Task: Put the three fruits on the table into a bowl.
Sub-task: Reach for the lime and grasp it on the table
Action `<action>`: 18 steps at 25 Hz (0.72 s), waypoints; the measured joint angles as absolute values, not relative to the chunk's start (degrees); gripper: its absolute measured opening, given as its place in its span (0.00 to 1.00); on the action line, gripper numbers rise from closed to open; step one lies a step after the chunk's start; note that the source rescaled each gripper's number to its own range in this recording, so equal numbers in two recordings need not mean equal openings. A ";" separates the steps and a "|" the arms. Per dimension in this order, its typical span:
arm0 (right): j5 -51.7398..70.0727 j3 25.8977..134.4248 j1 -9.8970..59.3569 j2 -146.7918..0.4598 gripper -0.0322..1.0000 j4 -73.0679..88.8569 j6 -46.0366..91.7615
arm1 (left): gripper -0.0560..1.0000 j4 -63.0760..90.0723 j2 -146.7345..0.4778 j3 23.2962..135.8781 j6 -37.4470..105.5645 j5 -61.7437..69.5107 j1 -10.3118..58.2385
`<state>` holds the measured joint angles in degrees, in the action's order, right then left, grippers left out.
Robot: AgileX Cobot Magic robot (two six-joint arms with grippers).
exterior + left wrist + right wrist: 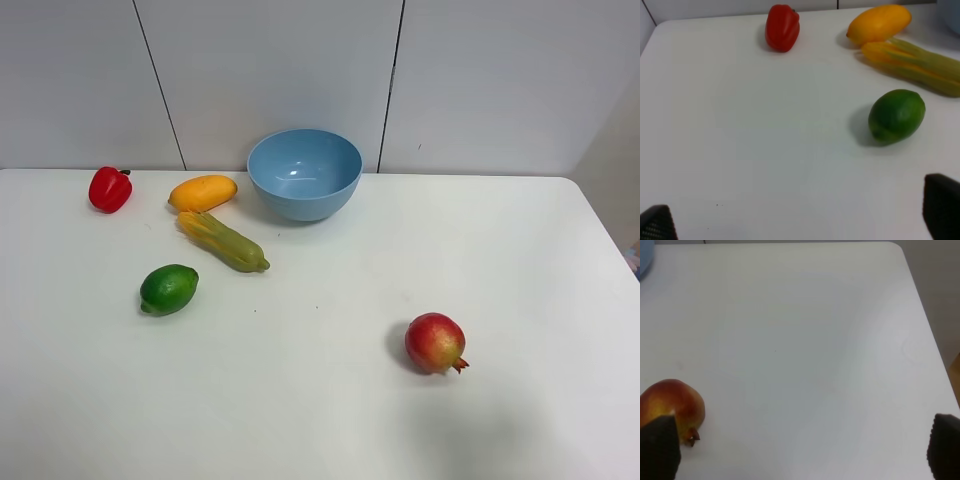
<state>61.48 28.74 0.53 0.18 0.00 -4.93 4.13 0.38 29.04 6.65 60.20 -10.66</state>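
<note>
The green lime (169, 289) lies on the white table (330, 400) at the left. The orange-yellow mango (203, 192) lies just left of the empty light-blue bowl (304, 173) at the back. The red pomegranate (435, 343) sits right of centre, toward the front. No gripper shows in the exterior high view. In the left wrist view my left gripper (800, 220) is open and empty, short of the lime (896, 116), with the mango (879, 23) further off. In the right wrist view my right gripper (801, 450) is open and empty, with the pomegranate (671, 409) by one fingertip (657, 447).
A small red bell pepper (110, 189) sits at the back left. A long green-yellow husked vegetable (223, 241) lies between mango and lime. The table's right edge (605, 240) and a wall behind the bowl bound the space.
</note>
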 joint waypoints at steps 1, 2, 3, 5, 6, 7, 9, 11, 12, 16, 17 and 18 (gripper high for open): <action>61.48 28.74 0.53 0.18 1.00 0.00 -4.93 | 1.00 4.13 0.38 29.04 6.65 60.20 -10.66; 61.48 28.74 0.53 0.18 1.00 0.00 -4.93 | 1.00 4.13 0.38 29.04 6.65 60.20 -10.66; 61.48 28.74 0.53 0.18 1.00 0.00 -4.93 | 1.00 4.13 0.38 29.04 6.65 60.20 -10.66; 61.48 28.74 0.53 0.18 1.00 0.00 -4.93 | 1.00 4.13 -0.54 29.04 6.88 60.20 -10.66; 61.48 28.74 0.53 0.18 1.00 0.00 -4.93 | 1.00 4.27 -1.91 29.04 7.32 60.20 -10.66; 61.48 28.74 0.53 0.18 1.00 0.00 -4.93 | 1.00 4.68 -3.88 29.04 7.89 60.20 -10.66; 61.48 28.74 0.53 0.18 1.00 0.00 -4.93 | 1.00 6.03 -8.57 29.10 10.14 60.27 -10.66; 61.48 28.74 0.53 0.18 1.00 0.00 -4.93 | 1.00 7.41 -14.87 29.69 13.84 60.27 -10.66; 61.48 28.74 0.53 0.18 1.00 0.00 -4.93 | 1.00 8.22 -18.34 30.17 16.38 60.21 -10.66; 61.48 28.74 0.53 0.18 1.00 0.00 -4.93 | 1.00 10.93 -31.35 34.09 24.41 59.68 -10.66; 61.48 28.74 0.53 0.18 1.00 0.00 -4.93 | 1.00 11.45 -34.84 35.51 25.80 59.13 -10.66; 61.48 28.74 0.53 0.18 1.00 0.00 -4.93 | 1.00 11.83 -38.30 36.97 26.83 58.55 -10.66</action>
<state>61.48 28.74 0.53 0.18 0.00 -4.93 11.83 -38.30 36.97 26.83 58.55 -10.66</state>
